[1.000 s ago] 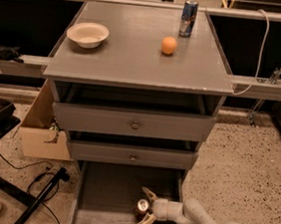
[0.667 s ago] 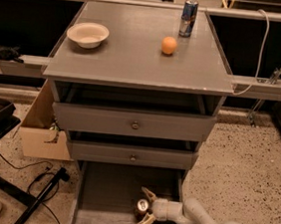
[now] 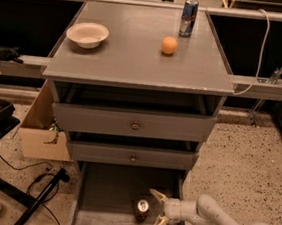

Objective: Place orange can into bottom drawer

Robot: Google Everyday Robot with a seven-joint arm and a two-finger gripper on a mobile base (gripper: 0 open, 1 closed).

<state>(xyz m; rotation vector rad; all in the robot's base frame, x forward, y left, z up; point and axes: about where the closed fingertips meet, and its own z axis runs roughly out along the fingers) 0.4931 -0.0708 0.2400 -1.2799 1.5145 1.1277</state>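
Camera view: the claw (image 3: pixel 151 211) reaches into the bottom drawer (image 3: pixel 106 196) with its fingers (image 3: pixel 157 195) spread wide, released and gripping nothing. The orange can (image 3: pixel 142 210) stands upright on the drawer floor just off the fingertips; whether they touch it I cannot tell. Directly above the claw are two knobbed drawers (image 3: pixel 134 126). Well above those, the desk (image 3: pixel 136 63) carries a bowl (image 3: pixel 88 33), an orange fruit (image 3: pixel 169 45) and a blue-silver can (image 3: pixel 188 18).

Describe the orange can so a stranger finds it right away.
Start at the grey cabinet; its bottom drawer is pulled out near the floor. The orange can stands upright inside, right beside the open claw. Unlike the blue-silver can and round orange fruit on top, it's brownish with a silver lid.
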